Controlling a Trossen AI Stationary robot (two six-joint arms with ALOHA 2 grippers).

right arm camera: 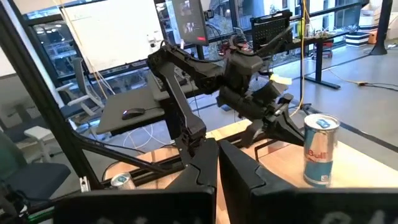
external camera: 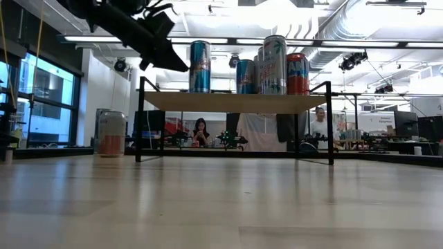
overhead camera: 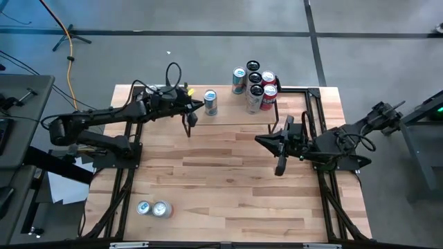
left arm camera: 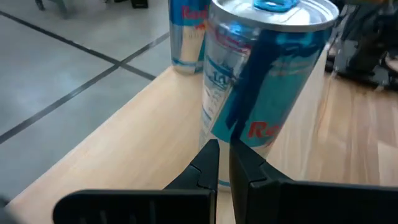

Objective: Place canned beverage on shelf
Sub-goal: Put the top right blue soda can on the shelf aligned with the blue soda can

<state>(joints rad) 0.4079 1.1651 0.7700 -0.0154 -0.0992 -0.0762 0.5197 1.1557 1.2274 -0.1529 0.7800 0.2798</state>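
Seen from above, a wooden counter (overhead camera: 228,187) carries a low shelf (overhead camera: 228,114) with a light plank top and thin black legs along its far edge. The left gripper (overhead camera: 196,106) reaches over the left end of the shelf, its jaws closed together and holding nothing. A blue and silver beverage can (overhead camera: 210,102) stands upright on the shelf just beyond the fingertips; in the left wrist view the can (left arm camera: 261,81) fills the picture right in front of the two shut fingers (left arm camera: 208,165), very near them, though contact cannot be made out.

The right gripper (overhead camera: 280,168) hangs over the middle right of the counter, well apart from the shelf's cans, its jaws also closed and empty; the right wrist view shows its two dark fingers (right arm camera: 205,165) pressed side by side.

Near the right end of the shelf stands a cluster of cans (overhead camera: 255,84), blue, dark and red ones, close together. Two more cans (overhead camera: 154,208) sit near the counter's front left edge. In the level view, one can (external camera: 111,133) stands on the counter left of the shelf.
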